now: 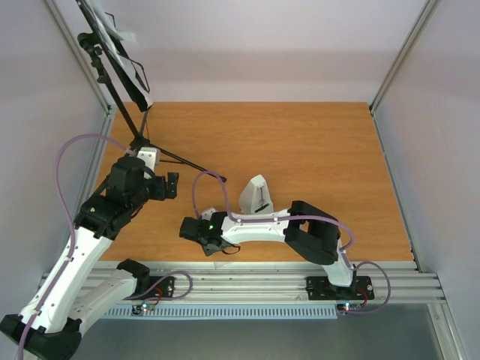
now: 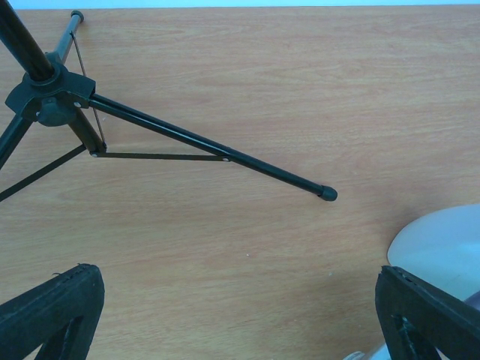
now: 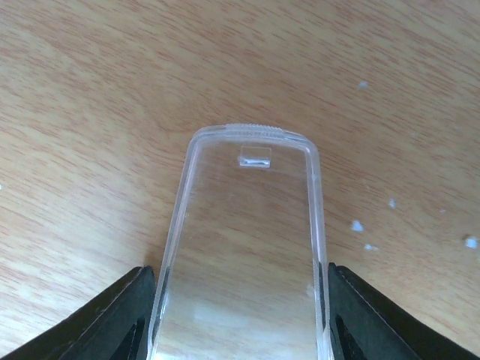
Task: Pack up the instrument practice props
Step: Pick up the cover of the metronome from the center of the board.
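Little looks packed: the music stand [image 1: 112,52], sheet-music pages [image 1: 145,90] on it, stands unfolded at the far-left corner of the surface [image 1: 315,150], the metronome [image 1: 255,196] sits mid-surface, the left hand [image 1: 172,184] gapes empty, and the right hand [image 3: 238,274] brackets the clear cover [image 3: 244,210], grip uncertain.

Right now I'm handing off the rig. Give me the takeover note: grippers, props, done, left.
Left gripper: open, empty, above the table beside a leg of the music stand.
Right gripper: straddles the clear cover, which lies flat on the table; firm grip not confirmed.
Metronome: upright mid-table, uncovered.
Sheet music: apparently on the stand's desk, far left corner.
Done: nothing packed.
Left: cover, metronome, sheets, stand. No case in view.
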Tool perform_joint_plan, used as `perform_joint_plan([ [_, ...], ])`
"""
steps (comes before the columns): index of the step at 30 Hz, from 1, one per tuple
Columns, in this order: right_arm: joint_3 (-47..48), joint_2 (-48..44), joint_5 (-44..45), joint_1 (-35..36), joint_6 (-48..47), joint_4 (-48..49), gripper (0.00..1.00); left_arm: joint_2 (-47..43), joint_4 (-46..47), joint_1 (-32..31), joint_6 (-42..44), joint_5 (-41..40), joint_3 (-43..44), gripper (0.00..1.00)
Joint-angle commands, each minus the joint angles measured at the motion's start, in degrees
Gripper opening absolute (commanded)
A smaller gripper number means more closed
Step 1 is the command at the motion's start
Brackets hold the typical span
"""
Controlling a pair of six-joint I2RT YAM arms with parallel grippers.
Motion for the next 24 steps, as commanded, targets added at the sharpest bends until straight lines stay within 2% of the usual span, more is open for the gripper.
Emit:
perform_joint_plan([
  [1,-4.0,-6.0,2.8,-0.2,-3.9,1.3,0.61,-0.2,1.0,0.4,0.8,0.6,-0.6,0.99],
  [10,-17.3,-26.2,6.5,-0.3,-10.2,9.6,0.60,0.3,1.1,0.4,1.0,0.1,-0.8,0.99],
  [15,-24.0,-37.2,11.6,-0.9,-11.9,9.0,0.60,1.3,1.0,0.4,1.3,-0.1,-0.8,0.99],
  [20,-31.2,-47.4,15.1,-3.6,-14.5,9.7,0.60,2.1,0.8,0.4,1.4,-0.5,-0.8,0.99],
  [24,-36.6,-55.0,17.2,-5.4,-18.0,15.4,0.60,2.3,0.9,0.4,1.4,-1.2,-0.9,0.99],
])
